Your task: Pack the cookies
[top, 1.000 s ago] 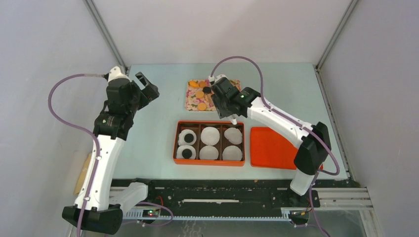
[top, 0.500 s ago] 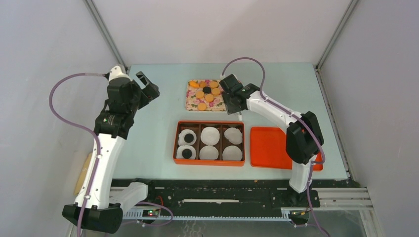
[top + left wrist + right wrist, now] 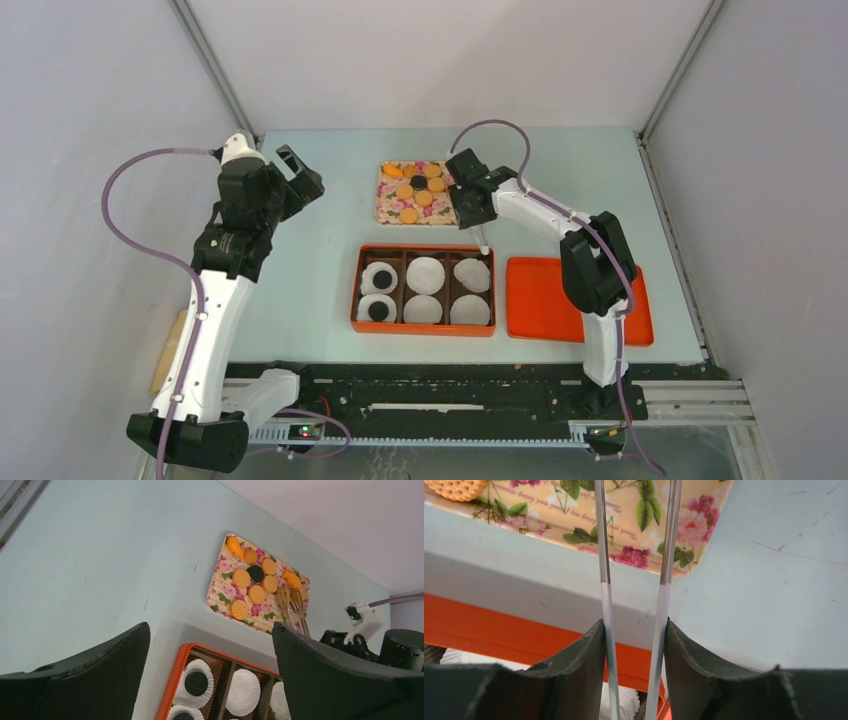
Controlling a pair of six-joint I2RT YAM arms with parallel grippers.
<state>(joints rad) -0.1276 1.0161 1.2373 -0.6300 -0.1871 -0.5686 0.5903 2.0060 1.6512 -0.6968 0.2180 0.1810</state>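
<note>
Clamping tongs (image 3: 607, 610) over floral tray (image 3: 549, 510), R hand (image 3: 634, 630)

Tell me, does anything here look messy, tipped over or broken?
Nothing looks spilled or broken. The cookies lie flat on the flowery tray. Two black cookies sit neatly in paper cups inside the orange box. The right pincer grips thin tongs by the tray's corner.

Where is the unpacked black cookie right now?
Top view: the black cookie lies on the floral tray, far middle of the table, ringed by orange cookies, left of the tongs.
</note>
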